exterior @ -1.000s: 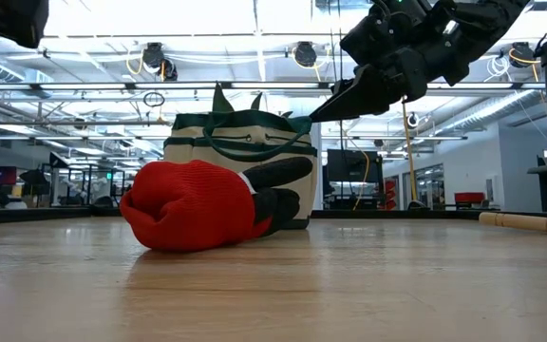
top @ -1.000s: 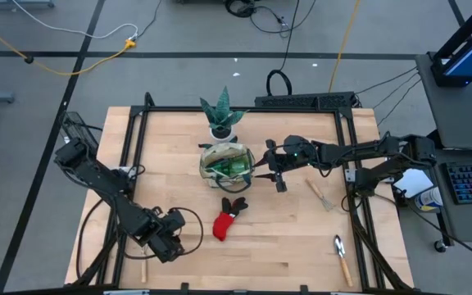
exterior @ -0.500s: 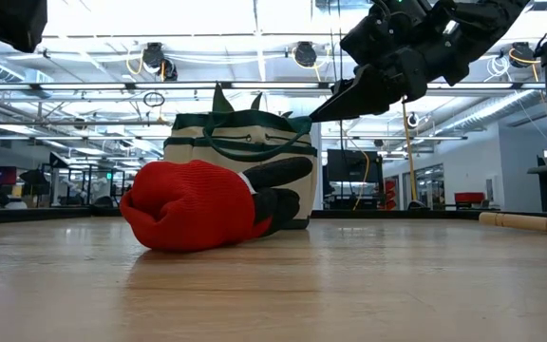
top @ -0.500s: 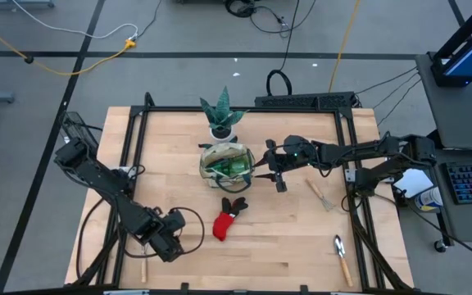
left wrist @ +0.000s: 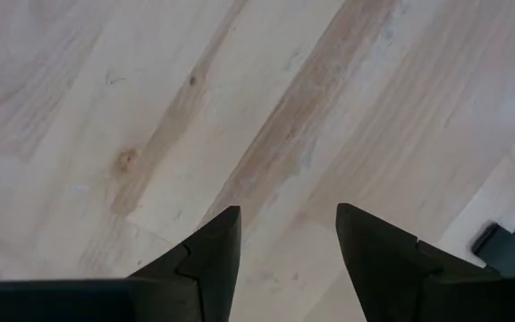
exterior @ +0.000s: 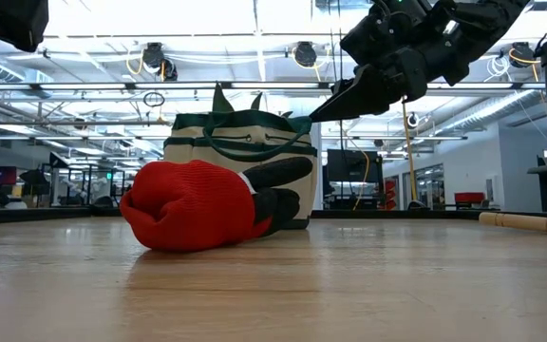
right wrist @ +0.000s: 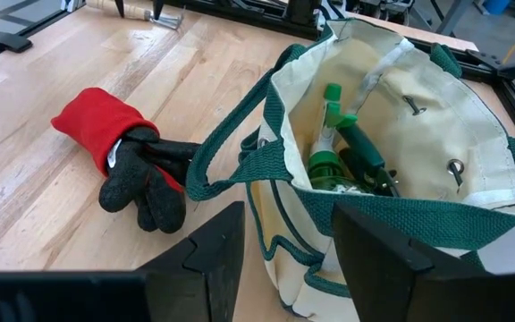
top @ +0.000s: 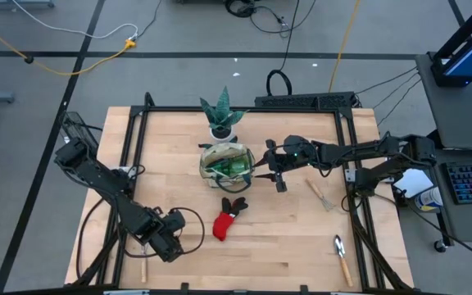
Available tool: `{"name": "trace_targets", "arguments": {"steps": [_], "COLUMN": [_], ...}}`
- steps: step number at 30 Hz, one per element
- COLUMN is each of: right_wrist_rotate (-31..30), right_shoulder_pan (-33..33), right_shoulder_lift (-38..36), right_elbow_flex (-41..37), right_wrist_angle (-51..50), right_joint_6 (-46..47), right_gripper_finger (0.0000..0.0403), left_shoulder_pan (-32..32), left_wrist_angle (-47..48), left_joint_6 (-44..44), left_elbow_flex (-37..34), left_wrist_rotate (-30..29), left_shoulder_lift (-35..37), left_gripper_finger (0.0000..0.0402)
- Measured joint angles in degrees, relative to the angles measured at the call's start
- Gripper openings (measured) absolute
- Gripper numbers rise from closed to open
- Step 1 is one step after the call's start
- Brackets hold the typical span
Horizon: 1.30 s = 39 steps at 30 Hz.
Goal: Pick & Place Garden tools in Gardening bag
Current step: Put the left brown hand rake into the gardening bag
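High view: right gripper (top: 279,173) is hovering, jaws part open and empty, beside the beige fabric gardening bag with green trim (top: 227,161). Red-and-black glove (top: 228,218) is lying on the wooden counter (top: 285,246) nearby, cuff pointing away from the bag. Left gripper (left wrist: 284,241) is waiting part open. No legible labels.

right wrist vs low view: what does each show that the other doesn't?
Right wrist only: the inside of the gardening bag, where the green spray bottle lies.

Low only: a wooden tool handle lying on the table at the far right, and the ceiling lights of the room behind.

Both: the bag, with the red-and-black glove on the table beside it, outside the bag.
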<state>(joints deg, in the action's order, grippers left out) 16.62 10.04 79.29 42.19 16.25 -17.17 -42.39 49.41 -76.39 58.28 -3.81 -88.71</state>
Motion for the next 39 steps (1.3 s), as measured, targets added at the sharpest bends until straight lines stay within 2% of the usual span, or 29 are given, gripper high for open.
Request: {"name": "trace_targets", "arguments": {"steps": [14, 25, 36, 39], "right_wrist_rotate": [0.01, 0.01, 0.02, 0.01], "right_shoulder_pan": [-0.01, -0.01, -0.01, -0.01], "right_shoulder_lift": [0.0, 0.0, -0.02, -0.02], "right_elbow_flex": [0.0, 0.0, 0.02, 0.02], "right_wrist_angle": [0.0, 0.09, 4.75, 7.89], "right_joint_6": [0.0, 0.0, -0.01, 0.0], "right_gripper_finger": [0.016, 0.016, 0.016, 0.016], "left_shoulder_pan": [0.0, 0.0, 0.0, 0.0], "left_wrist_angle": [-0.02, -0.03, -0.3, -0.65], "left_joint_6": [-1.8, -2.44, -6.1, -8.74], "left_elbow_flex": [0.0, 0.0, 0.0, 0.0], "left_wrist_rotate": [1.26, 7.17, 8.98, 11.18], "left_shoulder_lift": [0.02, 0.02, 0.02, 0.02], "left_gripper_finger": [0.0191, 0.0191, 0.0191, 0.0191]}}
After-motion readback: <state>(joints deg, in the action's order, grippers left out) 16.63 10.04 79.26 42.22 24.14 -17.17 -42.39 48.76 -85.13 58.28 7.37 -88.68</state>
